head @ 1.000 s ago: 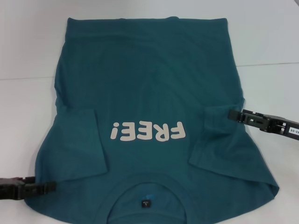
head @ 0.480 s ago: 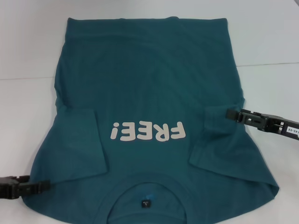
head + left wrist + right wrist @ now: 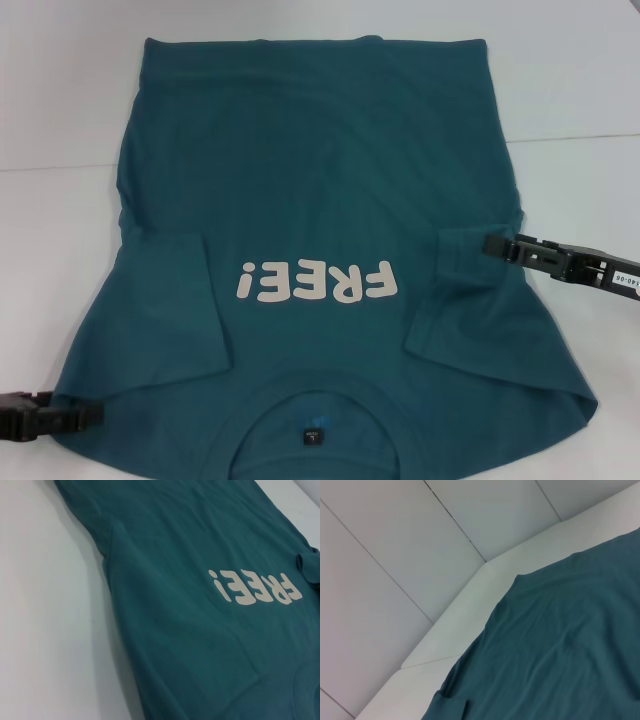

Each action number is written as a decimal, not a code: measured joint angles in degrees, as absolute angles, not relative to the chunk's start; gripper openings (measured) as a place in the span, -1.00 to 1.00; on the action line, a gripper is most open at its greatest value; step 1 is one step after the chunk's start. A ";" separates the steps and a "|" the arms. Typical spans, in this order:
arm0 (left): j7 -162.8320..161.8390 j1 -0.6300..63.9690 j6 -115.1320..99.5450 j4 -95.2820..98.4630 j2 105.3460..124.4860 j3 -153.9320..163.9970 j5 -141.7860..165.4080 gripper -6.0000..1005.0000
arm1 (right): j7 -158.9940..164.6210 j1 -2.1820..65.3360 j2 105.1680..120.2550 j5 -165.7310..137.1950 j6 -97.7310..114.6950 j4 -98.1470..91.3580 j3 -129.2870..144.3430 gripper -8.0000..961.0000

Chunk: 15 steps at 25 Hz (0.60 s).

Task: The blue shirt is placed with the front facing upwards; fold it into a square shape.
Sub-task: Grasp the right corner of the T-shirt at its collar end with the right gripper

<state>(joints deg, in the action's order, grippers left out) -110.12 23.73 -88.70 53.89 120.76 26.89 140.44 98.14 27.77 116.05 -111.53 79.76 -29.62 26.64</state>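
The left end effector sits low at the near shoulder edge of the blue shirt; whether it grips is unclear. The shirt lies face up on the white surface, stretching away from it. Farther off, the right end effector hovers above the folded-in sleeve, its state also unclear.

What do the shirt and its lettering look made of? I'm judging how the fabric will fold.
The blue shirt looks like soft matte knit, probably cotton: it lies limp with shallow creases. The FREE! lettering looks like a flat off-white print, smooth-edged, likely slightly stiffer.
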 joint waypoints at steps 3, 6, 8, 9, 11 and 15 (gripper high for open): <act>-110.12 23.88 -88.72 53.72 120.77 27.03 140.50 0.74 | 98.18 27.77 115.99 -111.53 79.74 -29.62 26.63 0.93; -110.12 24.07 -88.62 53.72 120.80 27.06 140.52 0.73 | 98.23 27.77 115.94 -111.53 79.72 -29.62 26.63 0.93; -110.22 24.13 -88.24 53.72 120.81 27.07 140.53 0.71 | 98.24 27.77 115.93 -111.53 79.71 -29.62 26.63 0.93; -110.31 24.15 -88.01 53.74 120.82 27.08 140.53 0.70 | 98.24 27.77 115.93 -111.53 79.71 -29.62 26.63 0.93; -110.71 24.22 -86.46 53.76 120.90 27.07 140.73 0.61 | 98.26 27.78 115.92 -111.49 79.71 -29.62 26.61 0.93; -111.23 24.44 -84.47 53.46 120.81 27.07 141.35 0.25 | 98.26 27.83 115.91 -111.30 79.71 -29.62 26.58 0.93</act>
<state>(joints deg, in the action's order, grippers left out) -111.23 24.44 -84.47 53.46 120.81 27.07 141.35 98.26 27.83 115.91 -111.30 79.71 -29.62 26.58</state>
